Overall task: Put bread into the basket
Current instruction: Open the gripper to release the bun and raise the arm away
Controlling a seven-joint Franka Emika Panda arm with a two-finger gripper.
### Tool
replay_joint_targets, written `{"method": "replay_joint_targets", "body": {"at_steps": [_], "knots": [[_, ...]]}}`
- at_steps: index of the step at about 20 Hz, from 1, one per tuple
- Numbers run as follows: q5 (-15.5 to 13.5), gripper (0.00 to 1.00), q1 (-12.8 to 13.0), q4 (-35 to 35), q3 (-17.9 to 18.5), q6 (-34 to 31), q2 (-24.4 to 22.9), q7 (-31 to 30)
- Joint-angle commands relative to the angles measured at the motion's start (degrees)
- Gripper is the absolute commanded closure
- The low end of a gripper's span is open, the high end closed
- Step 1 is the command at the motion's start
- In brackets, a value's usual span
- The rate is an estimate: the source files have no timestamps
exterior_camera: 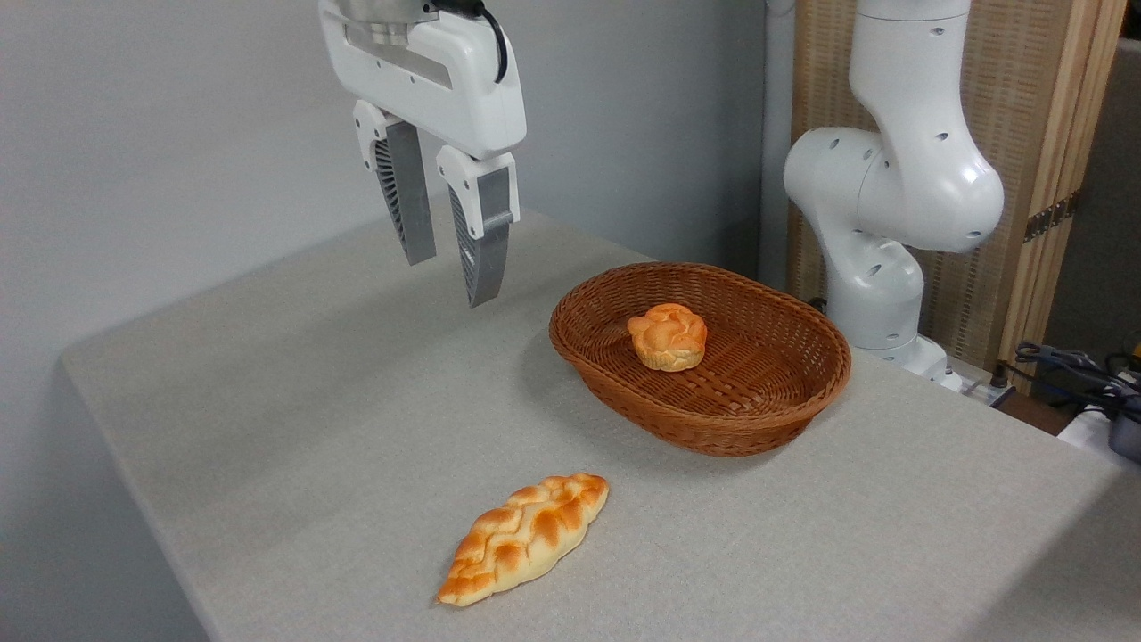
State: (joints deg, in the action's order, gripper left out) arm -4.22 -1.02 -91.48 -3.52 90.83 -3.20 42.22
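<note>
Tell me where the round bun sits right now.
The bun lies inside the basket, right of centre in the camera view, behind the braided loaf.

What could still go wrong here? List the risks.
Little remains: the bun already lies inside the basket. The open pincer hangs empty, high left of the basket; a low sweep rightward might clip its rim. The braided loaf on the table could be mistaken for another target.

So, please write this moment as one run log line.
small round orange bun: in oval brown wicker basket | tool: open, empty, raised left
</note>
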Motion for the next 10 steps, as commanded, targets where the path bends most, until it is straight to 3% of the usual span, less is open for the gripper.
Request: {"method": "replay_joint_targets", "body": {"at_steps": [1, 10], "knots": [[2.5, 0.00, -0.6, 0.7, -0.8, -1.7, 0.8, -0.1], [2.4, 0.00, -0.7, 0.5, -1.4, -1.7, 1.2, 0.1]]}}
